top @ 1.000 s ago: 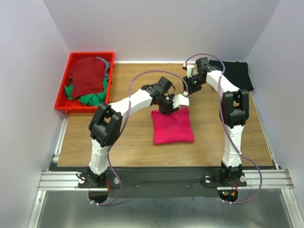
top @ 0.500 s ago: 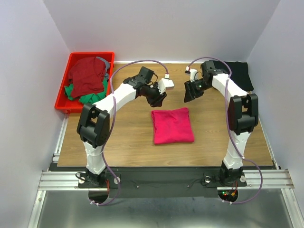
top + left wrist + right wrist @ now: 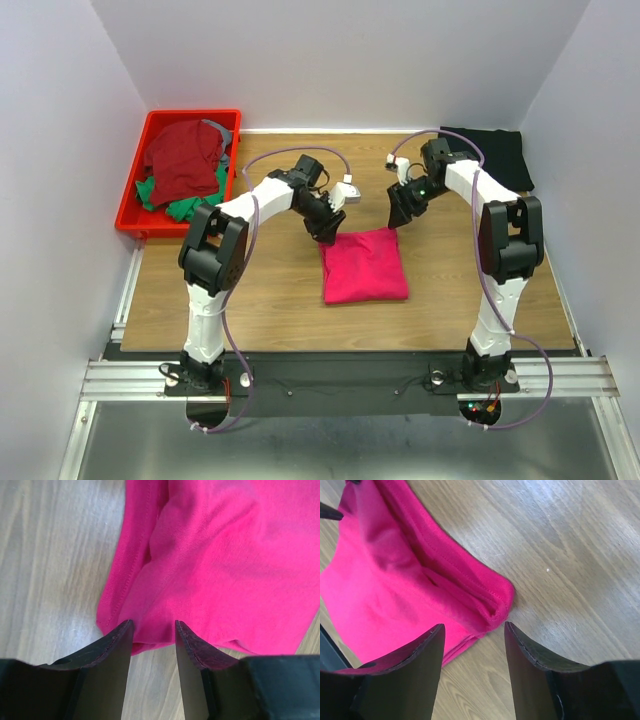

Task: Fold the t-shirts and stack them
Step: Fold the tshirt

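Note:
A folded bright pink-red t-shirt (image 3: 364,264) lies on the wooden table (image 3: 270,290) in the middle. My left gripper (image 3: 330,232) is open, its fingers straddling the shirt's far left corner (image 3: 150,605). My right gripper (image 3: 394,221) is open just above the shirt's far right corner (image 3: 492,602). A folded black t-shirt (image 3: 497,155) lies at the far right of the table. A dark red t-shirt (image 3: 184,158) and a green one (image 3: 190,205) lie crumpled in the red bin (image 3: 131,205).
The red plastic bin stands at the table's far left, beside the left wall. Purple cables loop over both arms. A metal rail (image 3: 340,378) runs along the near edge.
Both grippers have come down from the far side to the far corners of the pink-red shirt. The shirt has not moved.

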You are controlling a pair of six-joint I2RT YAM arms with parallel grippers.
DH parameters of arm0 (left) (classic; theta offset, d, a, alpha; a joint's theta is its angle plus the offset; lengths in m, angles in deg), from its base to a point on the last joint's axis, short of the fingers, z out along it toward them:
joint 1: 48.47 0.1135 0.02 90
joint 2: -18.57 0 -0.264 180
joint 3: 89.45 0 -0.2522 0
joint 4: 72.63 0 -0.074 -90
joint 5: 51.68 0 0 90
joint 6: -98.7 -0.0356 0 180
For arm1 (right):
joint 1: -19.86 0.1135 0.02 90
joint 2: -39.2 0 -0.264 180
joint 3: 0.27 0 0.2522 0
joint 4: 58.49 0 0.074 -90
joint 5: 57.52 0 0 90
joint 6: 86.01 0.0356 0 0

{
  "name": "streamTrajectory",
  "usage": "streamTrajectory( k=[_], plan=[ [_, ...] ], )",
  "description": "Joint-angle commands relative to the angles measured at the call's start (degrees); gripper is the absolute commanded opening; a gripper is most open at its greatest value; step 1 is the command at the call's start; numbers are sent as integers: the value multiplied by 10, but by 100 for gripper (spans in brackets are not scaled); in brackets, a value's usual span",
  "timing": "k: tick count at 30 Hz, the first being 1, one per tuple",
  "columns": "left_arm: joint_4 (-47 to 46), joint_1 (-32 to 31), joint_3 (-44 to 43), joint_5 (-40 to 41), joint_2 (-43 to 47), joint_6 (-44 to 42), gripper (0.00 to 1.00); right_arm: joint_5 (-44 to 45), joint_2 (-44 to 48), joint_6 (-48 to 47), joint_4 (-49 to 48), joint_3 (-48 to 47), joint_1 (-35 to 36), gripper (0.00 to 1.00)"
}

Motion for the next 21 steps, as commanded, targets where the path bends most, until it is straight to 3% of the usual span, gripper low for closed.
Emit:
streamTrajectory(
  k=[1, 4, 9, 21],
  plan=[
    [19, 0, -26, -20, -1, -18, 50, -31, 32, -40, 25, 4, -4, 57],
    [22, 1, -29, -19, -7, -22, 48, -42, 26, -54, 41, 5, -4, 56],
    [31, 1, -38, -22, -10, -28, 36, -47, 17, -74, 60, 2, -3, 48],
    [39, 4, -53, -27, -5, -32, 0, -38, -2, -90, 61, -8, -3, 38]
  ],
)
